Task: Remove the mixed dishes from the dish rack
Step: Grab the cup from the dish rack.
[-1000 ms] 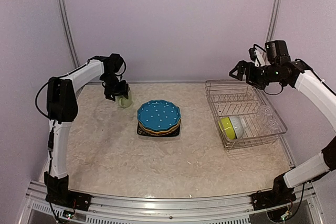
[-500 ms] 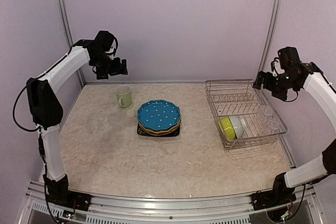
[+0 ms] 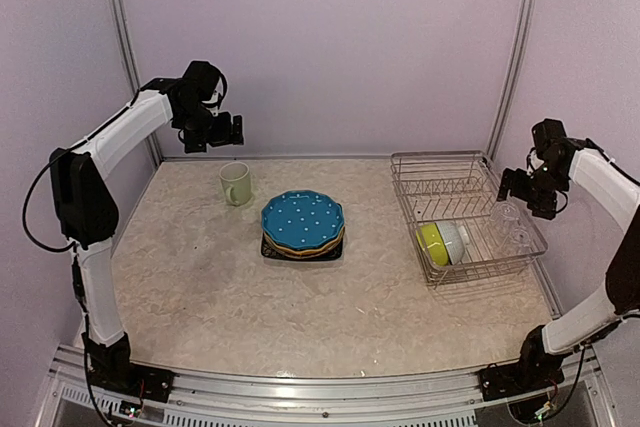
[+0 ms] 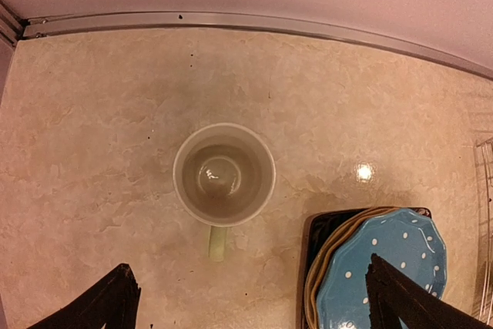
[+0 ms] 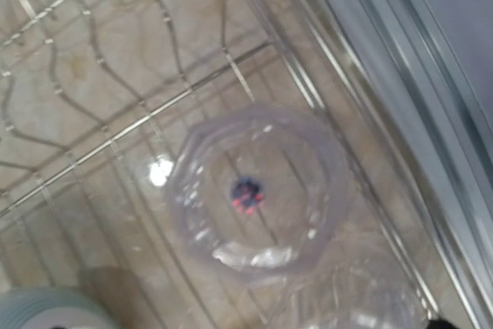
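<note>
right gripper (image 3: 522, 190) hangs over the right side of the silver wire dish rack (image 3: 440, 158), jaws spread wide and empty. the upside-down clear drinking glass (image 5: 258, 190) sits almost straight beneath it, base up, so this arm's the nearer one for the pick. left gripper (image 4: 248, 267), wide open too and holding nothing, hovers above the pale green mug (image 4: 223, 173) out on the table (image 3: 200, 287).

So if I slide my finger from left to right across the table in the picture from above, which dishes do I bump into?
First the pale green ceramic mug → round blue white-dotted plate → lime green bowl → white bowl → two clear glasses.
</note>
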Action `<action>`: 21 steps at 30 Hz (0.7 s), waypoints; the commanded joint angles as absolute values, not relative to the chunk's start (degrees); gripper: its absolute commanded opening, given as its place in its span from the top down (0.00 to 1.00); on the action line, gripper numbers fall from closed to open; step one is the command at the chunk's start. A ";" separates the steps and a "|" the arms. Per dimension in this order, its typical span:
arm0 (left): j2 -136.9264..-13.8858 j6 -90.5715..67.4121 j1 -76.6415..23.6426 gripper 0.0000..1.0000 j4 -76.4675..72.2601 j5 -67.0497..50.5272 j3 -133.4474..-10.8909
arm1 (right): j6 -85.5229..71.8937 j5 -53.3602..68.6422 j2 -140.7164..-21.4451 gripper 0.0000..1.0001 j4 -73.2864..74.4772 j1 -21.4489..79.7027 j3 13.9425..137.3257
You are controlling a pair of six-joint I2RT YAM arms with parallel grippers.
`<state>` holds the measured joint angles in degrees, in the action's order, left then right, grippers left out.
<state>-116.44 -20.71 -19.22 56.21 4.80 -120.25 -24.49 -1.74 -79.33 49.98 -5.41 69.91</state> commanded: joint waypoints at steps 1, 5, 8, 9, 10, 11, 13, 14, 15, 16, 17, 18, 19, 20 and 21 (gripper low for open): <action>-115.09 -20.90 -19.51 0.01 55.48 5.84 -119.57 | -21.94 -2.60 -82.49 0.01 47.11 -6.72 69.36; -115.22 -21.18 -19.53 0.01 55.43 6.40 -119.63 | -20.20 -3.53 -85.31 0.02 46.16 -6.76 70.21; -115.31 -21.18 -19.51 0.01 55.48 6.33 -119.72 | -19.19 -3.63 -86.99 0.04 45.75 -6.75 70.89; -115.36 -21.18 -19.51 0.01 55.45 6.28 -119.79 | -18.76 -3.29 -87.68 0.04 45.52 -6.76 71.02; -115.39 -21.18 -19.51 0.01 55.41 6.25 -119.83 | -18.38 -3.06 -87.99 0.05 45.30 -6.77 71.04; -115.40 -21.18 -19.46 0.01 55.45 6.26 -119.90 | -18.03 -2.96 -88.58 0.05 45.19 -6.72 71.12; -115.56 -21.18 -19.43 0.01 55.44 6.32 -120.02 | -17.27 -2.91 -89.49 0.06 45.11 -6.77 71.00; -115.57 -21.20 -19.45 0.01 55.54 6.37 -120.03 | -16.98 -2.90 -89.83 0.06 44.94 -6.76 70.88; -115.58 -21.23 -19.43 0.01 55.55 6.37 -120.06 | -16.38 -2.90 -90.18 0.07 44.73 -6.77 70.72; -115.61 -21.19 -19.42 0.01 55.54 6.52 -119.98 | -16.17 -2.99 -90.60 0.07 44.54 -6.77 70.55; -115.58 -21.18 -19.30 0.01 55.60 6.62 -120.00 | -15.89 -3.15 -90.90 0.07 44.36 -6.77 70.43; -115.64 -21.23 -19.28 0.01 55.63 6.66 -120.03 | -15.60 -3.43 -91.22 0.07 44.14 -6.77 70.28; -115.66 -21.26 -19.18 0.01 55.69 6.82 -120.04 | -15.44 -3.70 -91.64 0.07 43.91 -6.76 70.14; -115.66 -21.20 -19.21 0.01 55.80 6.82 -119.94 | -15.18 -3.88 -92.00 0.08 43.74 -6.77 70.09; -115.73 -21.18 -19.10 0.01 55.93 6.81 -119.88 | -14.93 -4.22 -92.33 0.08 43.65 -6.77 70.13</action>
